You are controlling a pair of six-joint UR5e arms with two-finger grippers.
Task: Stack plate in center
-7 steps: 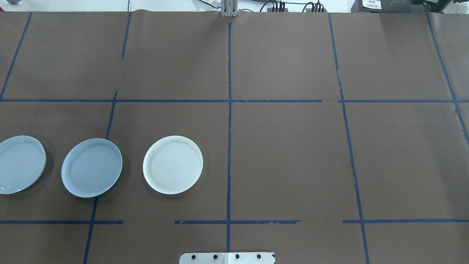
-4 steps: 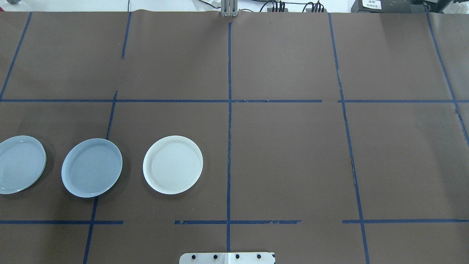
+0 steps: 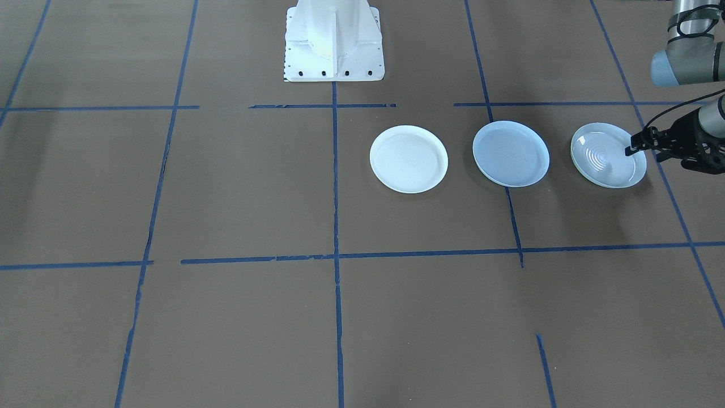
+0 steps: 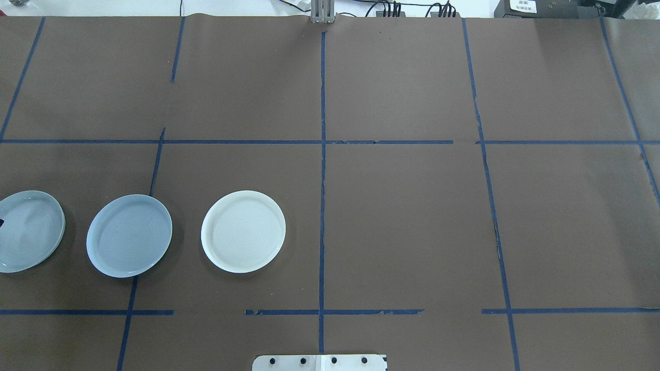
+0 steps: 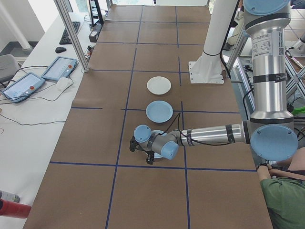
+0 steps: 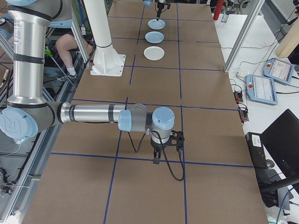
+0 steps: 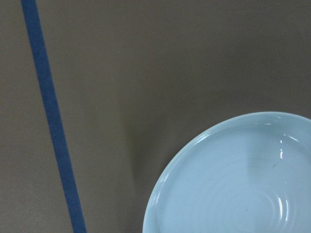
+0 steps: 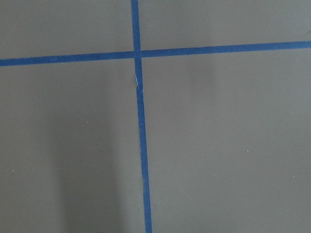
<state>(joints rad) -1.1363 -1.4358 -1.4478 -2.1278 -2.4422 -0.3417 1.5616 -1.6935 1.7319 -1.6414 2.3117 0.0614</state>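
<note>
Nearest the robot's left: left gripper [image 3: 630, 151] over the outer rim of the glossy ringed plate [image 3: 607, 155], finger state impossible to tell. Next along, apart: matte grey-blue plate [image 3: 510, 153], then white plate [image 3: 408, 158]. Far off: right gripper [image 6: 156, 158] above bare brown paper, state unclear.

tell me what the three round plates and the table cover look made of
Ringed pale blue plate: glossy, sharp highlights, likely glazed ceramic or glass. Matte grey-blue plate: dull, maybe plastic or unglazed. White plate: soft sheen, unclear. Brown cover: matte, paper-like, creased.
</note>
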